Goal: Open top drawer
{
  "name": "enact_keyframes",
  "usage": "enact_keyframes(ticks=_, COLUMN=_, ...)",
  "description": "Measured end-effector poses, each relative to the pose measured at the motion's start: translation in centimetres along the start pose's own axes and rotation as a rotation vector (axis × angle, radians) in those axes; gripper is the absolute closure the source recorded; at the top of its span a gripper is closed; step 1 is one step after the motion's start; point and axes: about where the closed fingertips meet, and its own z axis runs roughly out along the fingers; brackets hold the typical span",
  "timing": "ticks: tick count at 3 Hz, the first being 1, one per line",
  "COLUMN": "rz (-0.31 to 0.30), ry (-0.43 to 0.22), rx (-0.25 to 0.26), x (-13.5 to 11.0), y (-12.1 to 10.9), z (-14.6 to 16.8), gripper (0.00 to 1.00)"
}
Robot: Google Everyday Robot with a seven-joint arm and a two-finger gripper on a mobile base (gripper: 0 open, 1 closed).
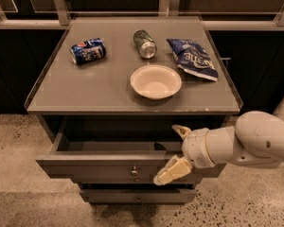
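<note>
The top drawer (pixel 99 167) of the grey-brown cabinet stands pulled partly out, its front with a small round metal knob (pixel 134 172) at centre and a strip of its dark inside showing. My gripper (pixel 174 151) comes in from the right on a white arm, at the right half of the drawer. It is open: one cream finger (pixel 181 131) is over the drawer's inside, the other finger (pixel 172 170) lies in front of the drawer front, right of the knob. It holds nothing.
On the cabinet top (pixel 85 89) lie a blue can (pixel 88 50), a green can (pixel 145 43), a blue chip bag (pixel 193 58) and a white bowl (pixel 155 82). A lower drawer (pixel 137 195) sits below. Speckled floor lies around; dark cabinets stand behind.
</note>
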Motion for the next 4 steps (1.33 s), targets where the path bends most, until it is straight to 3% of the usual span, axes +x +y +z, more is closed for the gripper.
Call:
enact_keyframes(ticks=2, rz=0.071, ry=-0.066, rx=-0.047, x=2.9, y=1.3, z=4.3, gripper=0.00)
enact_keyframes(ticks=4, rz=0.083, ry=-0.058, rx=-0.066, x=3.2, y=1.9, z=4.1, gripper=0.00)
